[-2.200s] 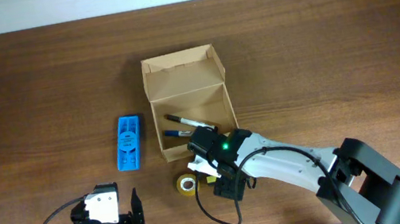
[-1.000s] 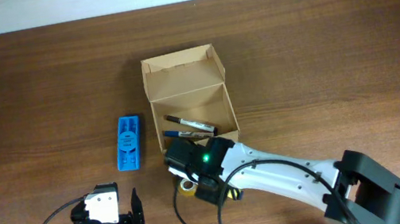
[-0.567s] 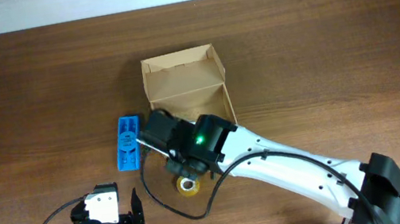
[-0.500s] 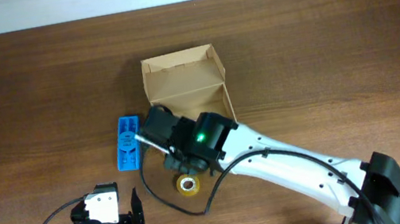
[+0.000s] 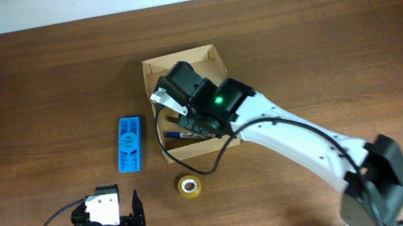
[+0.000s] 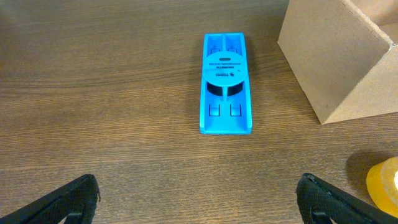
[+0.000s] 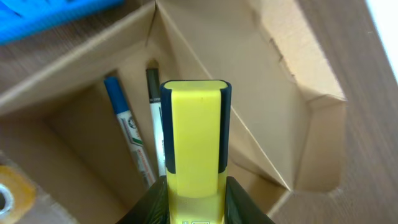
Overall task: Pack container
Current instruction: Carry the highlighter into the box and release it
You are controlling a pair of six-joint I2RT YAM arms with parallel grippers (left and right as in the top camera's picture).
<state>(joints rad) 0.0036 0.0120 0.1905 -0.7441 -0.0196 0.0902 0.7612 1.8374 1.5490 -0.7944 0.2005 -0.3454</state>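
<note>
The container (image 5: 205, 57) is an open tan cardboard box with its flap lid folded back, also seen in the left wrist view (image 6: 336, 68). Two markers lie inside it, one blue (image 7: 127, 140) and one black (image 7: 153, 118). My right gripper (image 7: 196, 186) is shut on a yellow block with dark blue edges (image 7: 194, 130) and holds it above the container's open inside (image 7: 273, 93). In the overhead view the right gripper (image 5: 171, 101) hangs over the box's left half. My left gripper (image 5: 108, 211) rests open near the front edge, nothing between its fingers (image 6: 68, 202).
A blue plastic piece (image 5: 129, 144) lies left of the box, straight ahead of the left gripper (image 6: 227, 84). A yellow tape roll (image 5: 189, 186) sits on the table in front of the box, at the right edge of the left wrist view (image 6: 385, 180).
The right arm swung from beside the tape roll, left past the blue piece, then back over the open box, after picking up the yellow block by the roll. The left arm stayed still.
</note>
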